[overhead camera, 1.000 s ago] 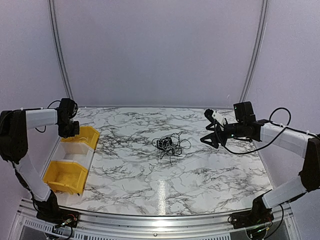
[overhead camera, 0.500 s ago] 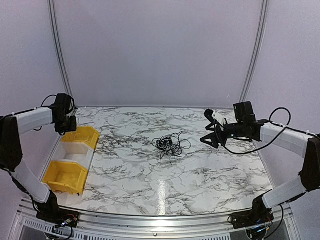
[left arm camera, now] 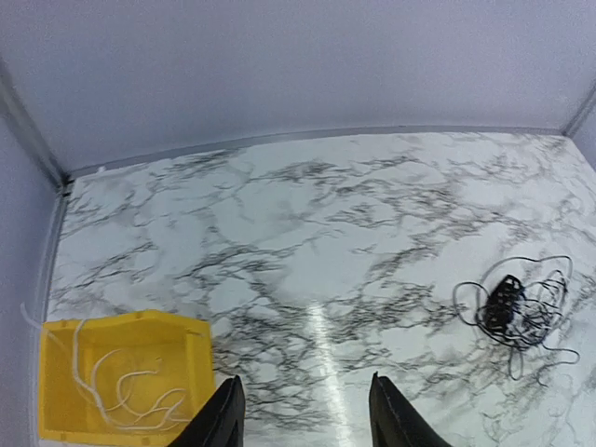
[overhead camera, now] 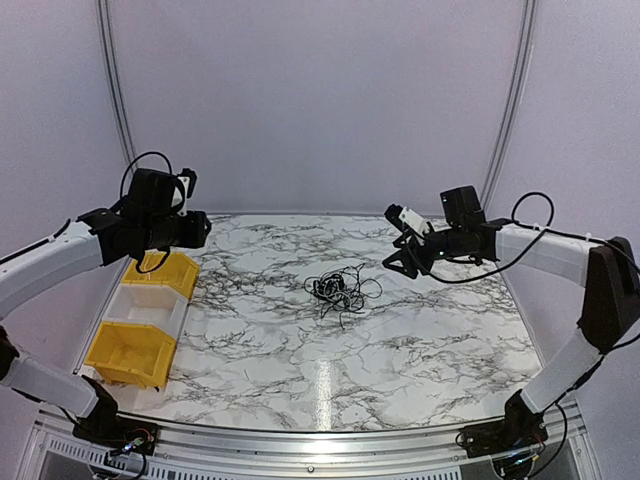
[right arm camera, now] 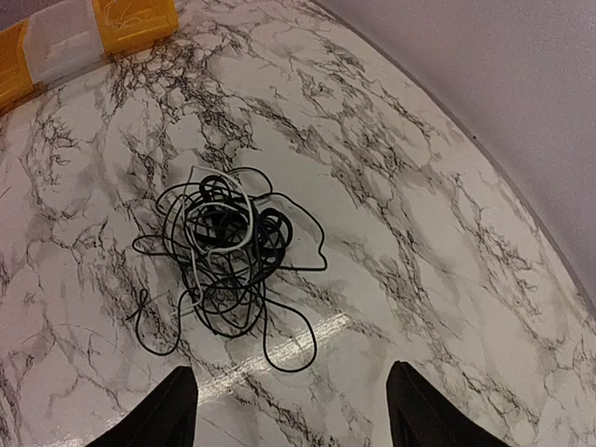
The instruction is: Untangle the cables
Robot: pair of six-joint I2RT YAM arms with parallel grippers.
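The cables [overhead camera: 340, 289] lie as one small tangled black bunch on the marble table, near its middle. In the right wrist view the cables [right arm camera: 223, 250] show a pale strand among the black loops, just ahead of my right gripper [right arm camera: 293, 414], which is open and holds nothing. In the top view my right gripper [overhead camera: 398, 264] hovers to the right of the bunch. My left gripper [overhead camera: 198, 229] hangs above the far yellow bin, well left of the bunch. It is open and empty [left arm camera: 305, 417], and the cables [left arm camera: 517, 307] sit far off to its right.
Along the table's left edge stand a far yellow bin [overhead camera: 185, 285], a white bin [overhead camera: 150, 310] and a near yellow bin [overhead camera: 120, 372]. The far yellow bin [left arm camera: 121, 323] holds thin white wires. Purple walls close the back and sides.
My left arm has risen and swung right from beside the bins, and its gripper has gone from shut to open. My right gripper has shifted a little left and toward the back.
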